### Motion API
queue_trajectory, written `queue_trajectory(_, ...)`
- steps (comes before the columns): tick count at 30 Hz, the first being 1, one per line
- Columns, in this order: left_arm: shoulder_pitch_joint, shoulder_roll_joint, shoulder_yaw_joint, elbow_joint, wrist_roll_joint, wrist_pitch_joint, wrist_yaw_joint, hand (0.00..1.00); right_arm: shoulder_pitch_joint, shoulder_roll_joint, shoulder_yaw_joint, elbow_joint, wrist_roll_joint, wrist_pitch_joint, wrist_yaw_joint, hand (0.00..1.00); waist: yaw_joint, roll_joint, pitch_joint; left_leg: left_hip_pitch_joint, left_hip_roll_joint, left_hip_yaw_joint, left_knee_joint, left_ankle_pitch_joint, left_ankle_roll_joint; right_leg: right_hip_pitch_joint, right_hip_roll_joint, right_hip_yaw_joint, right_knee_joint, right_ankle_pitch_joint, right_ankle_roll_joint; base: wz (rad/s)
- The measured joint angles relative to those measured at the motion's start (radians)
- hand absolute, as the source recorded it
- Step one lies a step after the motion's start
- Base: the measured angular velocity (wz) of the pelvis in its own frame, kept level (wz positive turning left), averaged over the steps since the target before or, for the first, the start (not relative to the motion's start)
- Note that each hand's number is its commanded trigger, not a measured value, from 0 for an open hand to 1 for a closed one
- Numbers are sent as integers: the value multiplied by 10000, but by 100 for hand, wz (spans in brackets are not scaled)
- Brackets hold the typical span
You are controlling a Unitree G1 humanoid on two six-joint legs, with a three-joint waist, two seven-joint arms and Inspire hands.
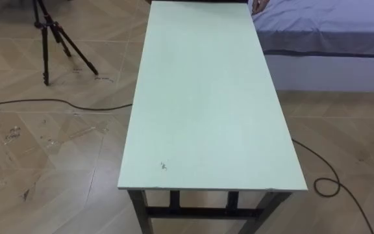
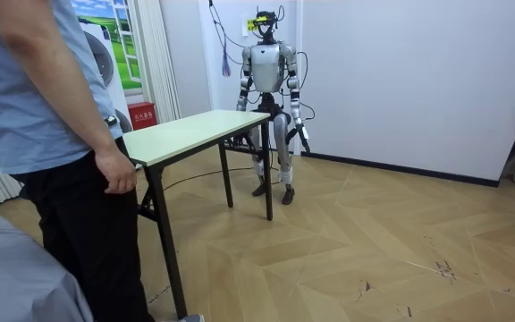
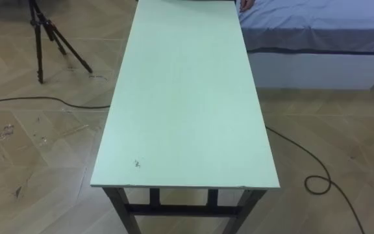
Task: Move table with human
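Lengthwise before the robot runs a long pale green rectangular table (image 1: 206,97) on black metal legs, standing on the wooden floor. Beside its far right corner is a white bed with a lavender sheet (image 1: 330,26), and a black tripod (image 1: 50,32) stands off to the left. Seen from the room, the robot stands upright at 1 short end, its left hand (image 2: 304,134) hanging by its side, clear of the table. Whether that hand is open or closed cannot be told, nor the right hand behind the table's end. A person in a blue shirt (image 2: 43,107) stands at the opposite end, the person's hand (image 2: 114,170) hanging just beside the table edge.
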Motion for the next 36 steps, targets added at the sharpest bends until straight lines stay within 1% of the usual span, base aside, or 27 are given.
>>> queue_trajectory(4,85,-1,1,-6,-1,28,25,0,41,0,10,6,23,6,71,0,-4,-9,-42,17,1,-14,0,0,0,3,3,28,9,1,-2,0)
queue_trajectory(10,77,-1,8,-16,4,38,175,0,33,5,-14,96,118,13,155,0,-11,-10,-30,72,2,-16,-1,-1,0,58,0,25,21,5,-5,0)
queue_trajectory(11,45,-2,-1,-18,-20,52,172,0,23,3,-15,107,143,28,221,0,-17,-4,-37,12,3,-22,10,-5,4,64,0,5,22,5,-5,5)
queue_trajectory(13,-35,-19,-14,-94,-155,80,101,0,16,-12,-10,119,443,95,345,0,-10,0,-31,-29,6,-56,39,-21,25,46,2,2,18,5,-5,7)
queue_trajectory(16,-74,-19,-24,-113,-669,110,-212,0,61,-21,5,91,1072,117,572,0,-8,40,-41,-52,3,-81,37,-47,56,37,11,44,0,2,-2,3)
queue_trajectory(18,-82,-8,-22,-166,-1102,113,-421,0,159,-28,0,-23,1399,134,772,0,-6,78,-68,-129,2,-80,42,-51,61,-40,11,45,15,2,-2,0)
queue_trajectory(20,-63,-7,-49,-375,-1930,120,-799,0,169,-38,-5,-109,1767,205,927,0,-7,135,-116,-310,1,-75,80,-50,63,-217,14,61,40,15,4,0)
queue_trajectory(21,-50,-5,-64,-464,-2127,121,-903,0,188,-46,-4,-169,1819,228,942,0,-10,151,-142,-360,1,-66,107,-49,63,-282,9,58,53,17,2,0)
queue_trajectory(22,-45,-3,-188,-651,-2543,116,-1109,0,271,-102,-7,-533,1877,292,1008,0,-9,146,-133,-385,3,-19,167,-48,64,-306,-5,60,81,22,-2,-5)
queue_trajectory(23,0,-4,-305,-818,-2898,111,-1401,0,443,-200,-23,-1087,1955,298,1154,0,-10,227,-114,-375,-2,-7,179,-48,64,-288,-17,46,98,22,-2,-5)
queue_trajectory(24,19,-2,-376,-890,-3068,105,-1556,0,505,-248,-52,-1351,1968,297,1230,0,-11,256,-117,-372,-6,-7,179,-48,64,-280,-24,41,107,22,-2,-6)
queue_trajectory(26,102,39,-784,-1148,-3850,60,-2194,0,723,-380,-80,-2390,2112,257,1522,0,-64,371,-97,-373,0,-5,179,-48,64,-310,-30,33,162,22,-1,0)
queue_trajectory(27,128,38,-845,-1273,-4029,59,-2333,0,890,-398,-80,-2684,2181,244,1593,0,-78,343,-77,-368,1,-6,178,-48,64,-308,-29,32,163,22,-1,0)
queue_trajectory(28,270,34,-883,-1690,-4321,78,-2664,0,1248,-405,-127,-3513,2404,242,1702,0,-70,345,-67,-363,5,-5,181,-48,63,-308,-28,25,163,20,0,0)
queue_trajectory(29,570,48,-942,-2411,-4646,72,-2955,0,1723,-429,-140,-4557,2561,232,1859,0,-47,330,-55,-366,6,5,184,-48,63,-325,-29,22,163,16,4,0)
queue_trajectory(30,781,80,-1022,-2830,-4904,67,-3095,0,1953,-444,-128,-5075,2685,229,1968,0,-24,321,-48,-366,6,16,183,-48,63,-329,-29,25,162,15,5,0)
queue_trajectory(31,1168,210,-1302,-3667,-5551,50,-3385,0,2339,-454,-59,-5943,3134,209,2191,0,-15,318,-45,-366,4,29,182,-48,63,-324,-33,34,160,12,10,0)
queue_trajectory(32,1462,366,-1646,-4178,-6117,33,-3658,0,2654,-488,47,-6513,3556,201,2400,0,-11,309,-36,-360,-5,34,179,-49,63,-341,-38,46,156,7,16,0)
queue_trajectory(33,1525,439,-1829,-4369,-6397,34,-3760,0,2774,-490,81,-6733,3723,204,2489,0,-14,302,-34,-358,-10,55,177,-49,63,-351,-43,61,154,1,23,0)
queue_trajectory(35,1836,598,-2337,-5235,-7481,21,-4095,0,3140,-522,288,-7479,4349,206,2722,0,-17,307,-39,-405,-21,78,170,-49,63,-431,-54,104,167,-5,27,-4)
queue_trajectory(36,1948,633,-2463,-5511,-7778,15,-4137,0,3227,-535,404,-7668,4565,195,2763,0,-18,294,-42,-430,-21,78,173,-49,63,-461,-53,112,174,-5,27,0)
